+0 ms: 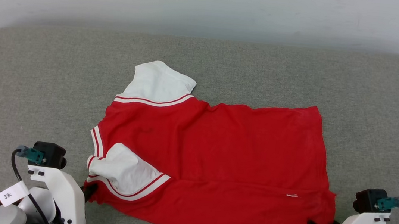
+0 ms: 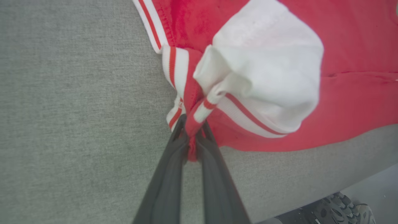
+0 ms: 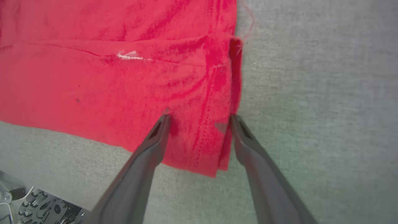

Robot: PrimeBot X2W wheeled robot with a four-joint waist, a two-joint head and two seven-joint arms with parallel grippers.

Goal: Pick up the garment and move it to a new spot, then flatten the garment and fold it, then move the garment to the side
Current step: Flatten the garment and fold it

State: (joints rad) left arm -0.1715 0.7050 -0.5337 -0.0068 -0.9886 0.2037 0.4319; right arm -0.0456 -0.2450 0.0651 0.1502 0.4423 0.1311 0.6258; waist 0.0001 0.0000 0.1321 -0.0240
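Note:
The garment (image 1: 217,155), a red jersey with white sleeves and striped trim, lies spread sideways on the grey cloth surface (image 1: 36,89), collar end to the left. Its near strip is folded over. One white sleeve (image 1: 123,169) lies on the red body and the other sleeve (image 1: 158,81) points away. My left gripper (image 1: 89,191) is shut on the garment's near left corner. In the left wrist view, red cloth (image 2: 191,146) is pinched between the fingers of that left gripper (image 2: 192,124). My right gripper (image 3: 199,119) stands open, straddling the hem corner (image 3: 214,149) of the garment (image 3: 124,77).
A pale wall (image 1: 211,4) rises behind the grey surface, whose far corners are rounded. The surface's near edge and the robot's dark base (image 2: 339,207) show under the left wrist. Bare grey cloth (image 1: 381,129) surrounds the garment on all sides.

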